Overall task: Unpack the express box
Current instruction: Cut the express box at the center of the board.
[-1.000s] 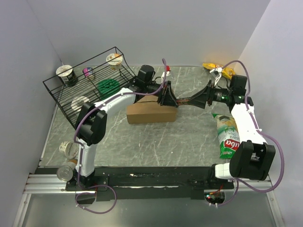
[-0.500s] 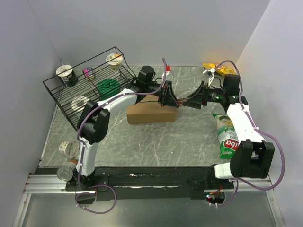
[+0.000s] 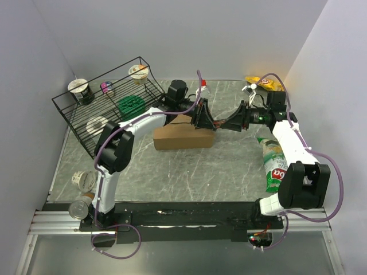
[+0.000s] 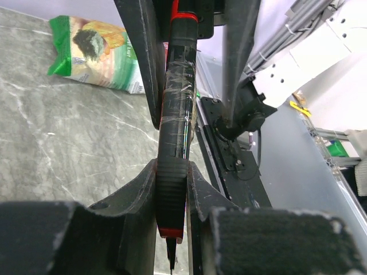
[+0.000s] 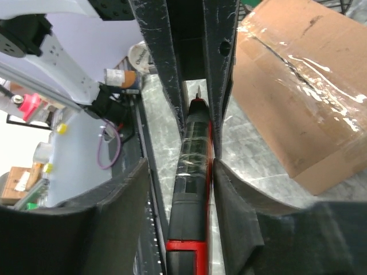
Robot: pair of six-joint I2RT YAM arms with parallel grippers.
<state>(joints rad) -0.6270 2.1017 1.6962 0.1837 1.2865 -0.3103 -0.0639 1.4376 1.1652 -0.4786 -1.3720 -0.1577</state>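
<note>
The express box (image 3: 183, 138), brown cardboard with a taped seam, lies flat on the table, its top flaps down; it also shows in the right wrist view (image 5: 298, 109). Just above its right end, my left gripper (image 3: 202, 119) (image 4: 172, 172) is shut on the blade end of a black-and-red utility knife (image 3: 221, 123) (image 4: 175, 132). My right gripper (image 3: 232, 123) (image 5: 182, 172) faces it from the right, its jaws straddling the knife's handle (image 5: 192, 172). One finger (image 5: 229, 189) touches the handle. A gap remains on the other side.
A black wire rack (image 3: 109, 109) holding cups stands at the back left. A green snack bag (image 3: 275, 166) lies along the right side and a yellow packet (image 3: 264, 83) at the back right. Two cans (image 3: 83, 182) sit at the front left.
My right arm has slid left toward the left gripper, and its jaws have narrowed around the knife's handle. The left gripper and the box have stayed put.
</note>
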